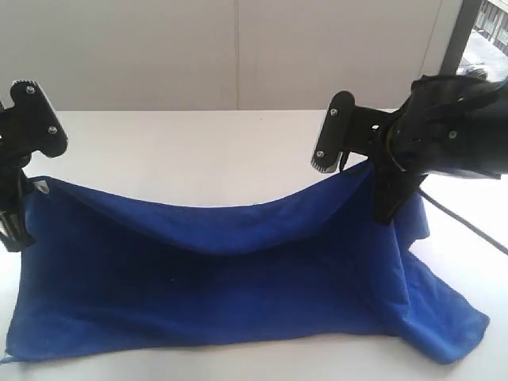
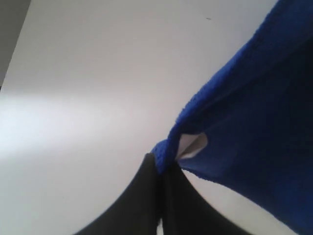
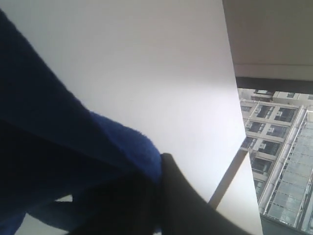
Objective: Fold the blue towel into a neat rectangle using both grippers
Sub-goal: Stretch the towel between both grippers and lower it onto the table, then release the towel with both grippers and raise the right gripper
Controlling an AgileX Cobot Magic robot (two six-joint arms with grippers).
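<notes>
Blue towel (image 1: pixel 238 286), left tool (image 2: pixel 160 169), right tool (image 3: pixel 160 171) gripping

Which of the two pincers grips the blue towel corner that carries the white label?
The left pincer: the white label sits right beside its grip on the blue towel. No label shows at the right pincer.

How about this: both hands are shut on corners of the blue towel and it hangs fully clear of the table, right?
Not quite. The left hand and right hand are shut on corners of the towel, but the exterior view shows only the edge between them lifted; the rest lies on the table.
</notes>
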